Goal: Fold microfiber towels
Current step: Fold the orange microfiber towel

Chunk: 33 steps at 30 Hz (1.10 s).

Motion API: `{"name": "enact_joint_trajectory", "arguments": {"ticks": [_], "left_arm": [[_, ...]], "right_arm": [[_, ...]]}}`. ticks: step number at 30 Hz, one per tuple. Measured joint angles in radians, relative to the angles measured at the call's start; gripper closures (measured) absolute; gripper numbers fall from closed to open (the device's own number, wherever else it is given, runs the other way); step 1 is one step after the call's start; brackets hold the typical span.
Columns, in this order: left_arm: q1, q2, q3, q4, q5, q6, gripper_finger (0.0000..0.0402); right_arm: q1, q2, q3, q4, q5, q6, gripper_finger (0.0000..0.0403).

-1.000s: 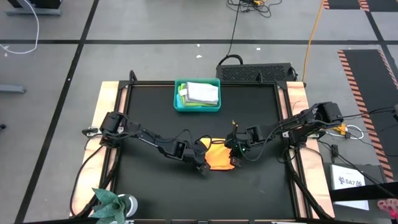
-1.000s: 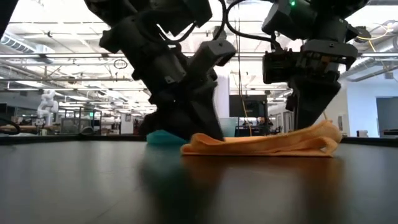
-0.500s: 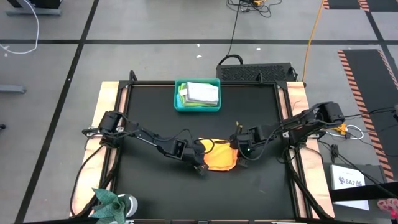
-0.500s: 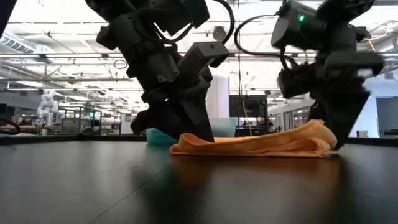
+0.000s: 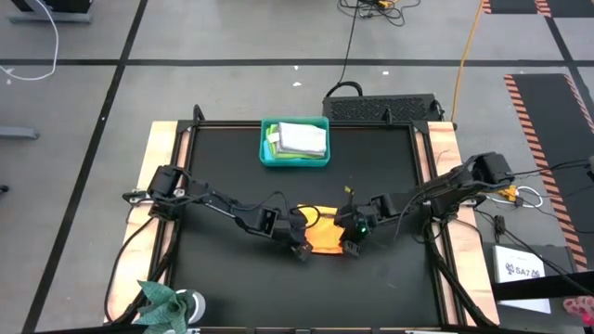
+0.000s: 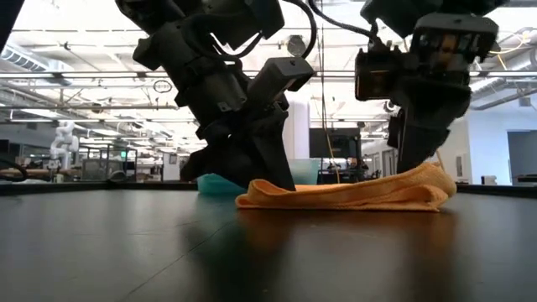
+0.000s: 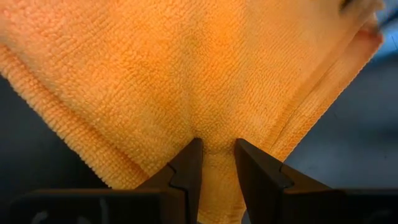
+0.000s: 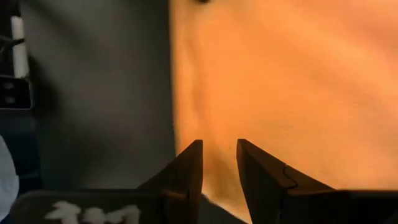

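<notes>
The orange-yellow towel [image 7: 186, 81] is soft, nubby looped cloth with a stitched hem, lying on a smooth, faintly glossy black tabletop [image 6: 126, 252] edged in pale wood, near a smooth teal plastic bin [image 5: 267, 156].

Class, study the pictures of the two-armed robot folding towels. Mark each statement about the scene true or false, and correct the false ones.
1. The orange towel lies on the black table. True.
2. The left pincer pinches a fold of the orange towel. True.
3. The teal bin is empty. False: folded cloths lie in it, a light grey one on top.
4. The right pincer waits at the table's edge, far from the towel. False: it is at the towel's right side.
5. The orange towel hangs in mid-air. False: in the low view it rests on the table.
</notes>
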Motion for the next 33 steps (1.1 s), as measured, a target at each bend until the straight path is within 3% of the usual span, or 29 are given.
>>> {"name": "enact_joint_trajectory", "arguments": {"ticks": [6, 11, 21, 29, 33], "left_arm": [[0.011, 0.0, 0.0, 0.005, 0.003, 0.0, 0.03], [0.017, 0.0, 0.0, 0.01, 0.004, 0.0, 0.03], [0.018, 0.0, 0.0, 0.008, 0.005, -0.002, 0.03], [0.018, 0.0, 0.0, 0.009, 0.005, -0.011, 0.03], [0.012, -0.009, 0.002, 0.066, 0.003, 0.073, 0.03]], "right_arm": [[0.045, 0.112, 0.001, 0.049, -0.007, 0.001, 0.0315], [0.08, 0.145, 0.004, 0.044, -0.08, 0.015, 0.0315], [0.125, 0.061, 0.001, -0.099, -0.095, 0.027, 0.0315], [0.106, -0.044, 0.0, -0.096, -0.08, 0.05, 0.0315], [0.079, -0.124, 0.0, -0.106, -0.056, 0.034, 0.0315]]}}
